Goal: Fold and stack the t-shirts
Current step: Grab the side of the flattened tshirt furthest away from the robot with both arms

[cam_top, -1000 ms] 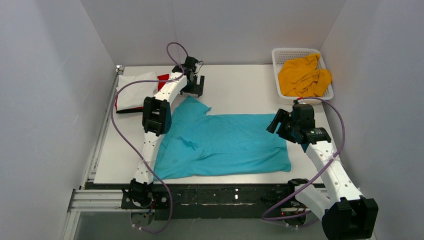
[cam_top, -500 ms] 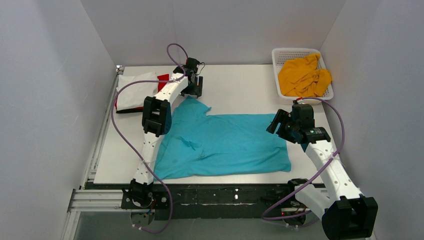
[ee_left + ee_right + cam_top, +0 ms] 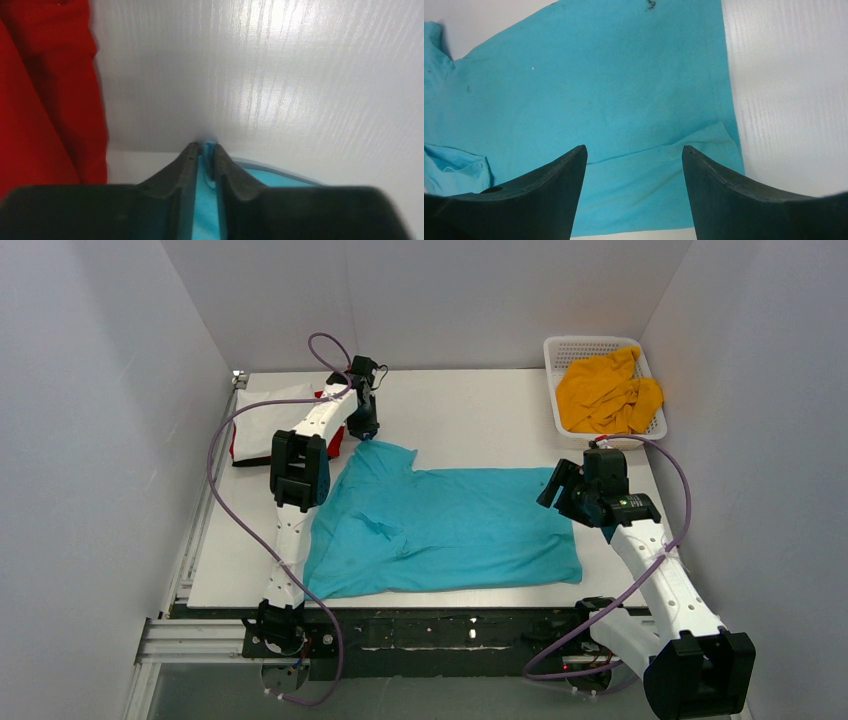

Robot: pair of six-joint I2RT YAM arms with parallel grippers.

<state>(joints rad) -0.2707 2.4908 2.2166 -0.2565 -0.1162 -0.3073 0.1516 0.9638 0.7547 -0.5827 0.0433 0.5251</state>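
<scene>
A folded pile, a soft white t-shirt (image 3: 266, 421) over a red t-shirt (image 3: 45, 100), lies just left of the left gripper (image 3: 202, 148). Its fingers are pinched almost closed on a far corner of the flat-spread turquoise-blue cloth t-shirt (image 3: 450, 525). The right gripper (image 3: 634, 155) hovers spread wide and empty above that shirt's hem. Beyond its fingers, a crumpled mustard-yellow t-shirt (image 3: 605, 390) waits in the white plastic lattice basket (image 3: 596, 341). By appearances at least two shirts are stacked, and the turquoise fold is barely begun.

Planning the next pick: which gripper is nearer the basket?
Right. The right gripper hovers open on the basket's near side; the left gripper pinches the turquoise shirt across the table, beside the folded shirts.
</scene>
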